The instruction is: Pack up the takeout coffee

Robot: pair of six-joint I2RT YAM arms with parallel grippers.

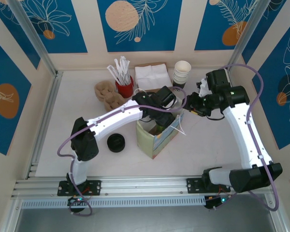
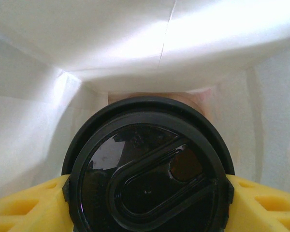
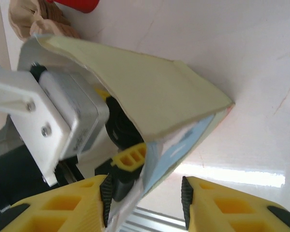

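Left gripper (image 2: pixel 147 195) pinched the lidded cup (image 2: pixel 147 159) inside the bag (image 2: pixel 135 43), fingers (image 2: pixel 24 210) at its 3 and 9 o'clock; right gripper (image 3: pixel 145 205) stood spread astride the bag's rim.

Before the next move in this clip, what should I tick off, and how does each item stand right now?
1. Lid seated on the takeout coffee: ok.
2. Left pincer closed on the takeout coffee: ok.
3. Takeout coffee inside the bag: ok.
4. Takeout coffee resting on the bag's floor: cannot tell.
5. Right pincer open, straddling the bag's edge: ok.
6. Bag standing upright: ok.
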